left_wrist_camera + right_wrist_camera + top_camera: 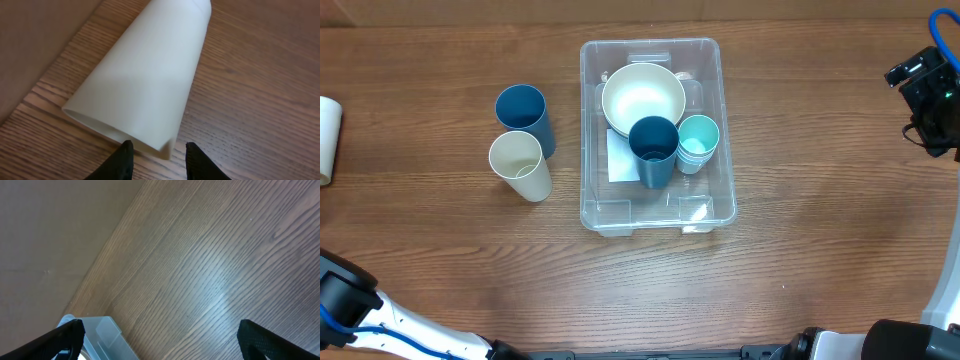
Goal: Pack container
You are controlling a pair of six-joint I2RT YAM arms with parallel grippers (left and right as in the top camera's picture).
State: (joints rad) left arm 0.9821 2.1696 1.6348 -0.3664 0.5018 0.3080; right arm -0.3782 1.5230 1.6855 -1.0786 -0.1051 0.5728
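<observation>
Container at mid-desk, both claws spread.
From above, the container (pixel 620 205) holds a bowl (pixel 642 97) and a blue cup (pixel 653 148). The left claw (pixel 161 159) gapes at a tipped cream cup (pixel 145 70) by the desk's left edge. The right claw (pixel 160 332) is wide open above the table, well to the right of the container.

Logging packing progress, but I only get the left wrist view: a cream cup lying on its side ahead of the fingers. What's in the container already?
Observer: The container holds a cream bowl, a navy cup and a teal cup.
Operator: Anything else outside it?
Observer: Two upright cups to its left, a blue cup and a cream cup.
Operator: And the right fingers?
Observer: Open, over the table well to the right of the container.
</observation>
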